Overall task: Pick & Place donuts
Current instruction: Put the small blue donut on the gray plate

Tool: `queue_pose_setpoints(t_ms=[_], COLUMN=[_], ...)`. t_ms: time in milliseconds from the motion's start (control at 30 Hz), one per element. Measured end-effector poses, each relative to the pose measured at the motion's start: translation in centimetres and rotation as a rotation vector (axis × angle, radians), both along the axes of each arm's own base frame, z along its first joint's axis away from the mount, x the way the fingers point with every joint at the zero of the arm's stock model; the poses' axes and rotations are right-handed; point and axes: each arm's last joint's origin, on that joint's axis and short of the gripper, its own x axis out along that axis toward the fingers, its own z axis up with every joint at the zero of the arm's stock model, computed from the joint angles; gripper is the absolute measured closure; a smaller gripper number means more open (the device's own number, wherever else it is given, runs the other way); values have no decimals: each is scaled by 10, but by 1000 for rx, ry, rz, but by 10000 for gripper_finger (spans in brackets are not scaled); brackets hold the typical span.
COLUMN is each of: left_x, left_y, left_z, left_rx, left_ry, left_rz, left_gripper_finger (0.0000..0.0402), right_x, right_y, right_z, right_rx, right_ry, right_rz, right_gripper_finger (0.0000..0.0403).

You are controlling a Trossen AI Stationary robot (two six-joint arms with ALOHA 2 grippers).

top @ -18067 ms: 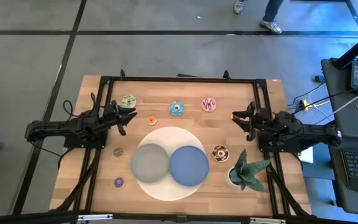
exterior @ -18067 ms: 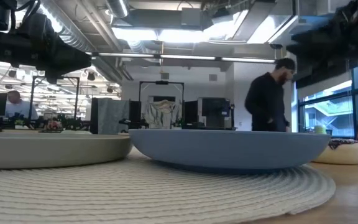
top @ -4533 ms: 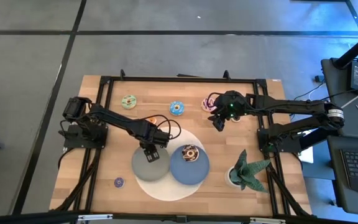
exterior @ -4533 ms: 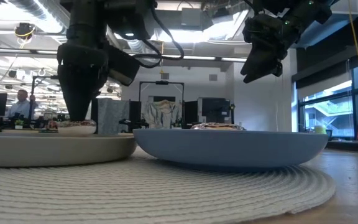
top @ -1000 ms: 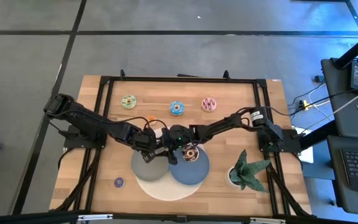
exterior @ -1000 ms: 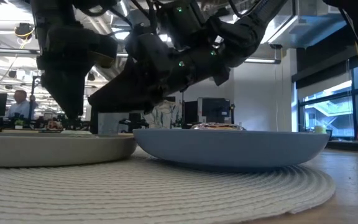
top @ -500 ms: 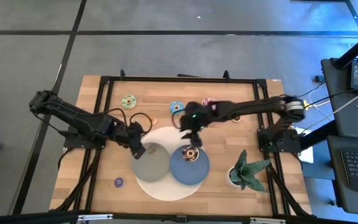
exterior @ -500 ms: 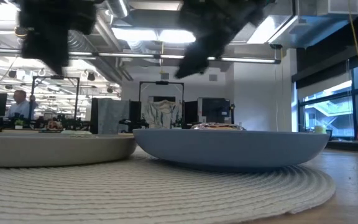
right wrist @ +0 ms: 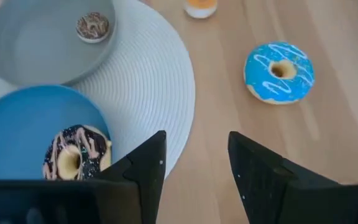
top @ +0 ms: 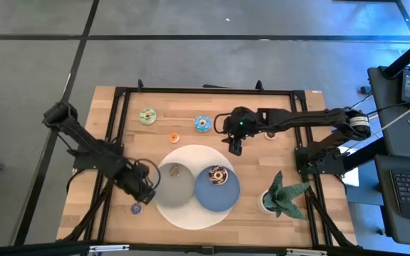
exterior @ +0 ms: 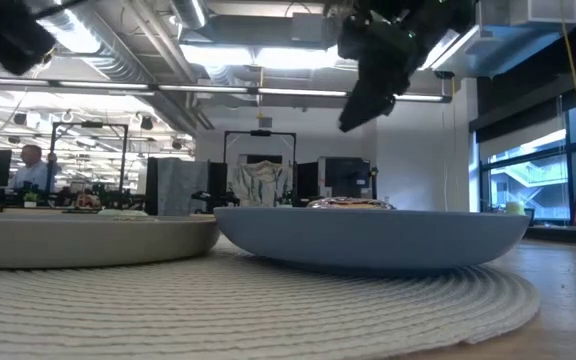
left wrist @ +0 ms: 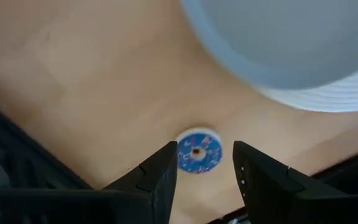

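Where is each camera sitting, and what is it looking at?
High view: above, facing straight down on the wooden table; both arms show.
Low view: at tabletop height, facing across the round blue plate into the room; one gripper hangs above.
Left wrist view: on the left arm, facing the small purple donut between its open left gripper.
Right wrist view: on the right arm, open right gripper.
Shared: right wrist and high views show the chocolate sprinkled donut.
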Motion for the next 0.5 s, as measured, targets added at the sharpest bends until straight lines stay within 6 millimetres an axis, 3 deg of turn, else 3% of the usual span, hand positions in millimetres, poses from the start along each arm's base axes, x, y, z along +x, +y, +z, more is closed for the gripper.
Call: queue_pose_setpoints(t_ms=[133,333,500], left_x=[-4,-6,-5], left_y=[-20,-45,-55], left_z=[-10,-25,-39], left_rx=[-28,-66,-40], left_ry=[59,74,106], left_rz=[52,58,70], left_gripper_finger=[250,253,249], right_x=[-1,9,16], right_y=[1,3,4], right_z=[-9,2,11], right_rx=[21,20,51], right_ry=[3,-141,-257], right_rz=[-9,31,87], right_gripper_finger=[228,228,228])
